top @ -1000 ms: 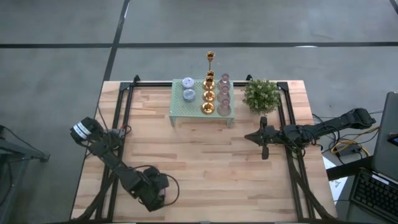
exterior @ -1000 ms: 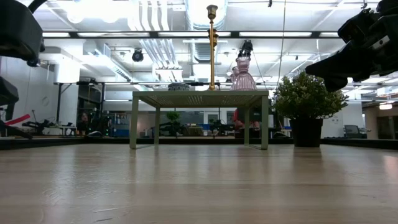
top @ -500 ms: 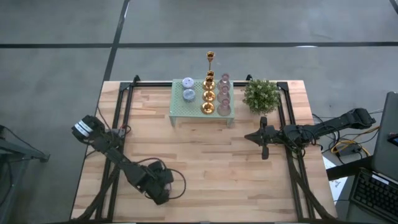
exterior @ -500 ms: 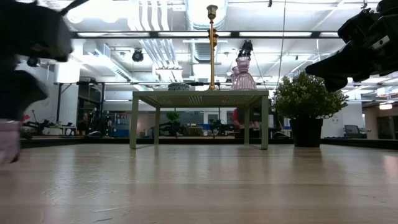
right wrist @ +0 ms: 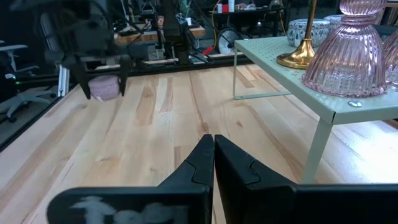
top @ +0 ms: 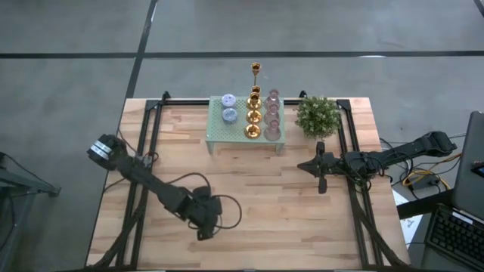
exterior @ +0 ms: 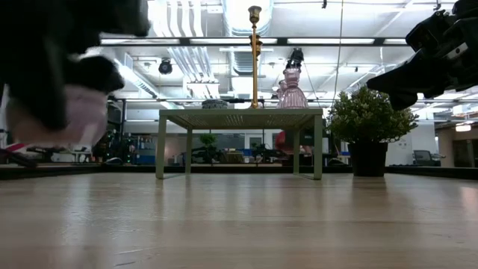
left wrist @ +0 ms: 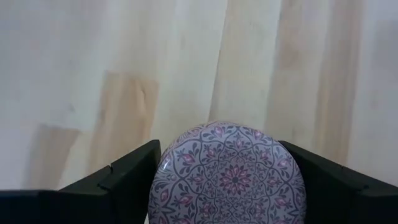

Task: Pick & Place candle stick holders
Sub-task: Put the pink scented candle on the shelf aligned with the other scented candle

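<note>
Between the left gripper's (left wrist: 227, 180) two fingers sits a squat round pink holder (left wrist: 229, 171), its patterned top up, carried clear above the near-left part of the table (top: 249, 189), probably bound for the stand. Its fingers span the holder's full width, a wide grip suited to its round sides. Far off, the other holders (top: 262, 113) stand in rows on the mint-green stand (top: 218, 134). Beside the plant (top: 318, 115), the right gripper (top: 321, 183) waits at the right, fingers pressed together, holding nothing.
</note>
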`<state>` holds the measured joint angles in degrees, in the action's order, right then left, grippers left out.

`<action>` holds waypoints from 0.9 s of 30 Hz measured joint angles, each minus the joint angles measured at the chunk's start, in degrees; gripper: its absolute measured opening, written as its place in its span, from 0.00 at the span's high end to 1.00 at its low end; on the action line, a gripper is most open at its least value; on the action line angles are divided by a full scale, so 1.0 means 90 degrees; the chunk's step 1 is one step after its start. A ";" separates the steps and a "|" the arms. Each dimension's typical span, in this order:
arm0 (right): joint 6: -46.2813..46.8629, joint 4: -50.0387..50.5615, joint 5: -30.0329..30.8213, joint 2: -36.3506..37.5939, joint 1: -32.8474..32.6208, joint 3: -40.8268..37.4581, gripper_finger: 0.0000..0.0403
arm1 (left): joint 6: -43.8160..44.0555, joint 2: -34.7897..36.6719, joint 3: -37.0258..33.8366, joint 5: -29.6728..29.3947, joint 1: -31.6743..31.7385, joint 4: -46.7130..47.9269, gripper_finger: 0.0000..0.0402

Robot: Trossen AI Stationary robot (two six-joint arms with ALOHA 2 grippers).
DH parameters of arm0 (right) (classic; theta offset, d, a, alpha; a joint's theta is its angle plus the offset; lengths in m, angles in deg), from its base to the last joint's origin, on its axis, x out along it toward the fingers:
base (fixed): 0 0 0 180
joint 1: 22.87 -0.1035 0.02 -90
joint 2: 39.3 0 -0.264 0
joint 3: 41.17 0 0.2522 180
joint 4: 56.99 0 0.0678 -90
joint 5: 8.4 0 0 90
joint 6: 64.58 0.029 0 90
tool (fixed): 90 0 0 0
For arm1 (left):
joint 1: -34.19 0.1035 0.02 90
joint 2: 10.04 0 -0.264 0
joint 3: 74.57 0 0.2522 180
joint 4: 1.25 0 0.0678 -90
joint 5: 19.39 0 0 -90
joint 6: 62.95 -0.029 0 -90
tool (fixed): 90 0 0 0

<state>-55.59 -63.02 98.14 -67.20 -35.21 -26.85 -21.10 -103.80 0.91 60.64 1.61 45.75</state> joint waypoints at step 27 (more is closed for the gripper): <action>0.0000 0.0000 0.0000 0.0000 0.0002 0.0000 0.98 | -0.3127 0.1298 0.1611 -0.0235 0.4171 0.1370 0.23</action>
<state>-55.59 -63.02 98.14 -67.20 -35.18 -26.85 -49.24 -92.12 15.41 58.53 39.15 58.07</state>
